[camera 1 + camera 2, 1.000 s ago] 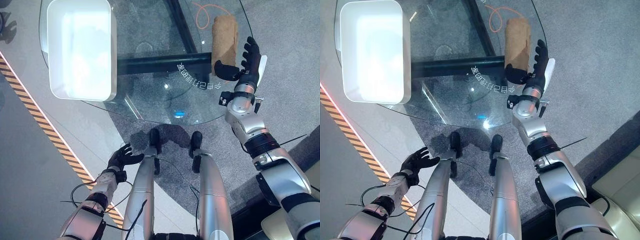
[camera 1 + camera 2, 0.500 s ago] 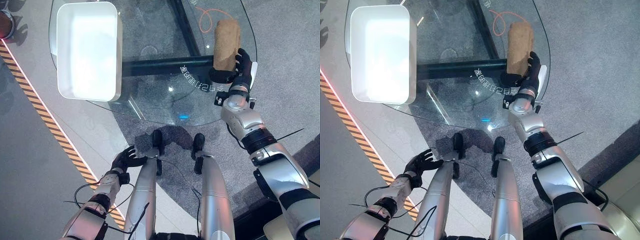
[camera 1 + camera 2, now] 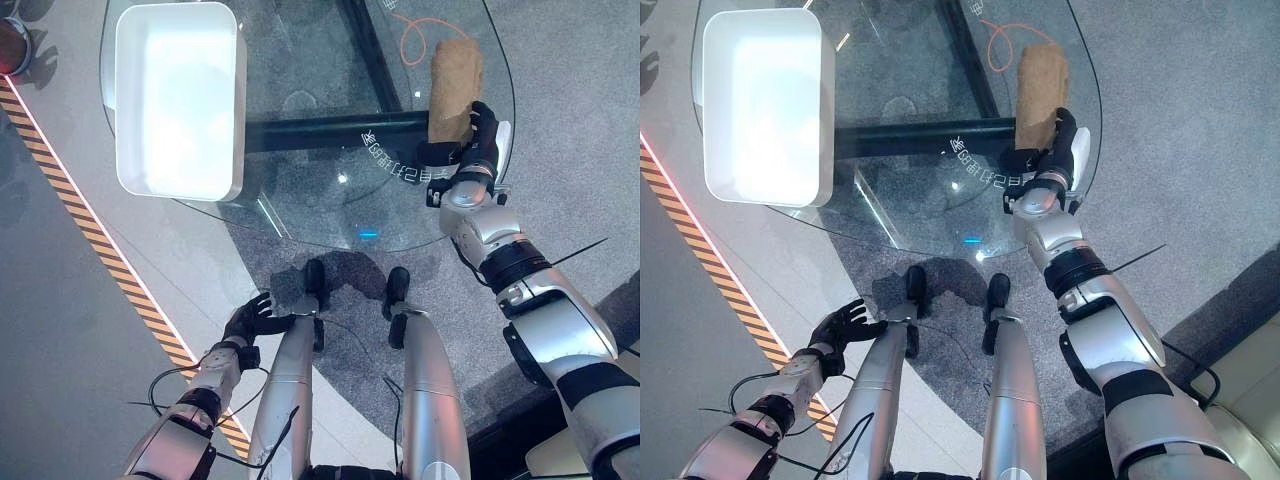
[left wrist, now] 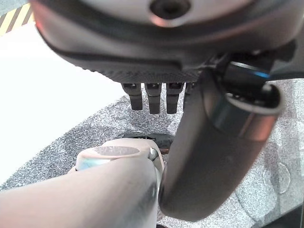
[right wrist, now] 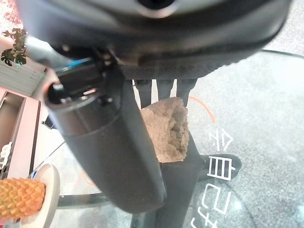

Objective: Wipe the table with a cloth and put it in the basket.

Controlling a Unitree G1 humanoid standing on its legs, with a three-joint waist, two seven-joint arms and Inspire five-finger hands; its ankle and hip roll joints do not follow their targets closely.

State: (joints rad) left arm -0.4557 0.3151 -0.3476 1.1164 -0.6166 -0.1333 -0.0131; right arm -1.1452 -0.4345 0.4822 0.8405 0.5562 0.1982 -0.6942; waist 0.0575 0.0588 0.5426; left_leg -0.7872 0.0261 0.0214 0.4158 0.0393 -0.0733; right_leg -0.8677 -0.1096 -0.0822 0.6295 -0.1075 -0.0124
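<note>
The right hand [image 3: 468,140] is open around the near end of the brown rolled cloth [image 3: 454,78], which lies at the right edge of the round glass desk [image 3: 320,190]; the left hand [image 3: 255,316] hangs relaxed below.

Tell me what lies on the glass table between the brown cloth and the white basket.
Nothing rests there: in the left eye view the stretch of glass table between the brown cloth and the white basket is bare, with just the dark beam under the glass showing through.

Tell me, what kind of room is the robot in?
Probably a showroom or lab, not a home. There's a round glass table holding a white basket and a rolled brown cloth, grey carpet, and yellow-black warning tape on the floor.
</note>
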